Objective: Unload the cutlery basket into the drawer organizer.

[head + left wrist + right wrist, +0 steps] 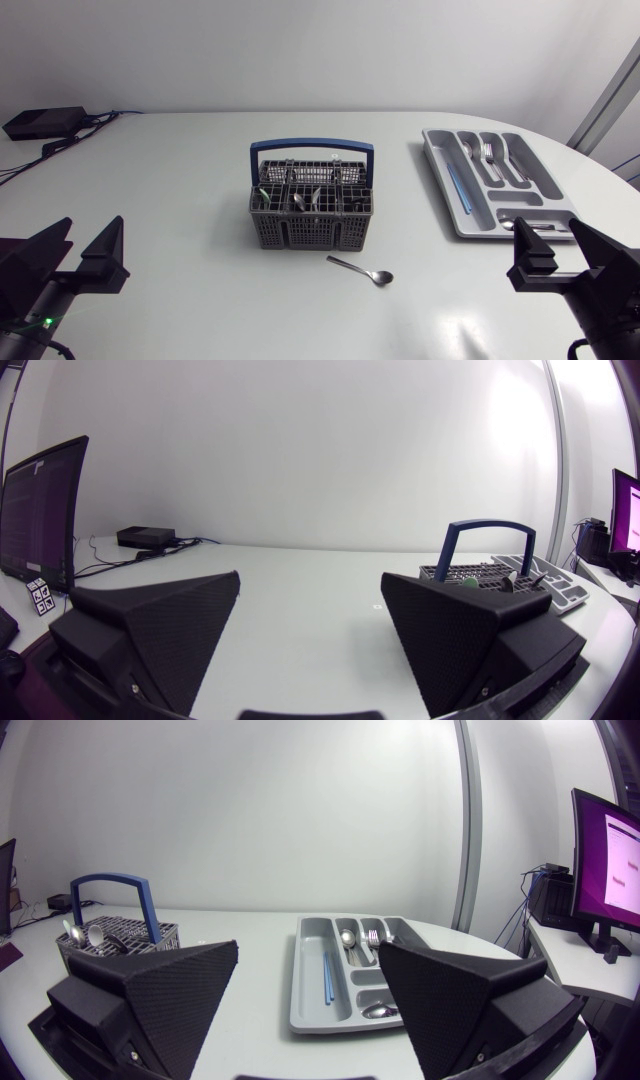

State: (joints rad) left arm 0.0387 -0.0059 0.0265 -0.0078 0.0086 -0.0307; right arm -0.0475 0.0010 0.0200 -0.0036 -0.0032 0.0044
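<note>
At mid-table stands the grey mesh cutlery basket with a blue hoop handle; its upright utensils are hard to tell apart. A steel spoon lies on the white table just before it. Well to its right sits the grey moulded drawer organizer, its near end slightly overlapped by the right gripper. That gripper and the left gripper both hold their wedge fingers apart, empty.

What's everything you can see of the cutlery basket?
The cutlery basket is grey plastic mesh, rectangular, split into compartments, with a blue arched handle raised over it. Several pieces of cutlery stand in it. It sits upright near the middle of the white table, touched by nothing else; a loose spoon lies just in front, apart.
</note>
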